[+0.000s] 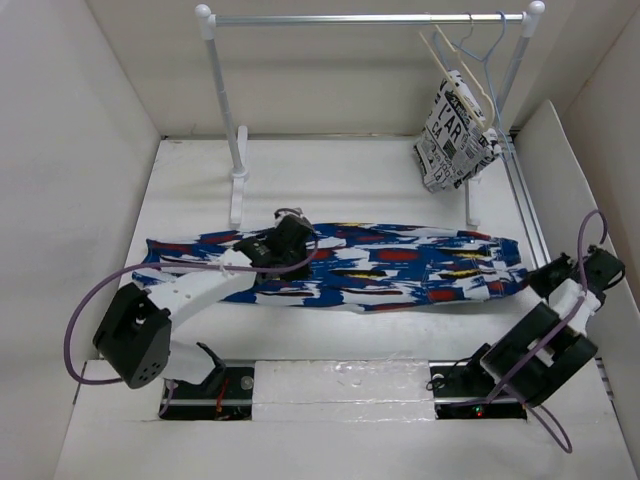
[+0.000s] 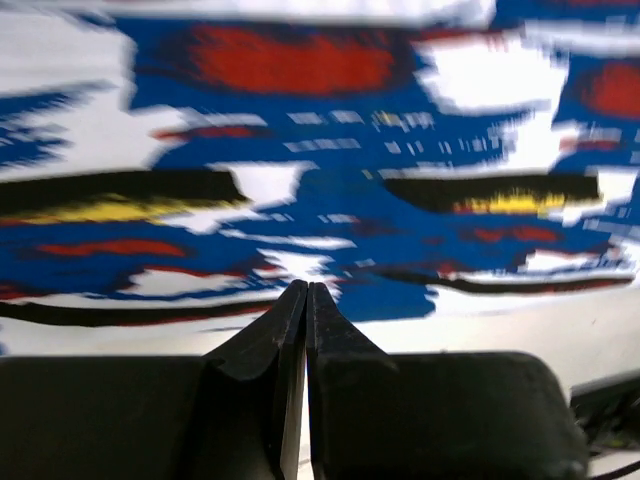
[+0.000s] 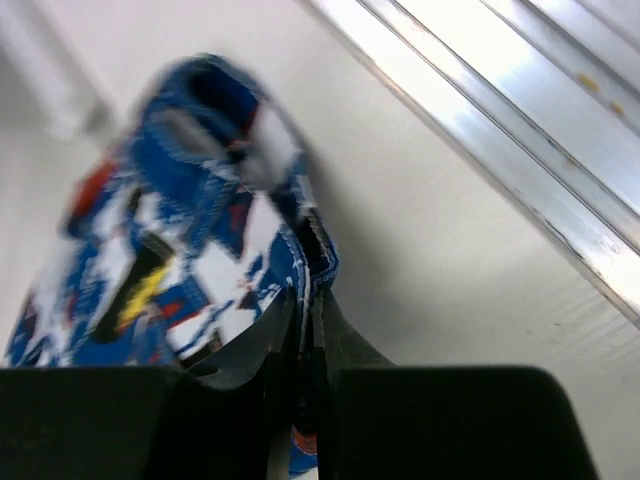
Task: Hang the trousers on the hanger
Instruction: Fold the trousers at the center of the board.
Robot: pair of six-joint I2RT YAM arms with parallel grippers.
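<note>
The trousers (image 1: 400,265), blue and white print with red, yellow and black streaks, lie flat and stretched out across the table. My left gripper (image 1: 288,238) is over their left-middle part; in the left wrist view its jaws (image 2: 307,288) are shut with nothing between them, close to the cloth (image 2: 330,200). My right gripper (image 1: 545,276) is at the trousers' right end; in the right wrist view it (image 3: 308,292) is shut on a hemmed edge of the trousers (image 3: 200,250). The beige hanger (image 1: 447,52) hangs on the rail at the back right.
A white clothes rail (image 1: 370,18) stands at the back on two posts. A newsprint-lettered cloth (image 1: 455,130) and a light blue wire hanger (image 1: 492,45) hang at its right end. White walls enclose the table; a metal track (image 3: 520,130) runs along the right side.
</note>
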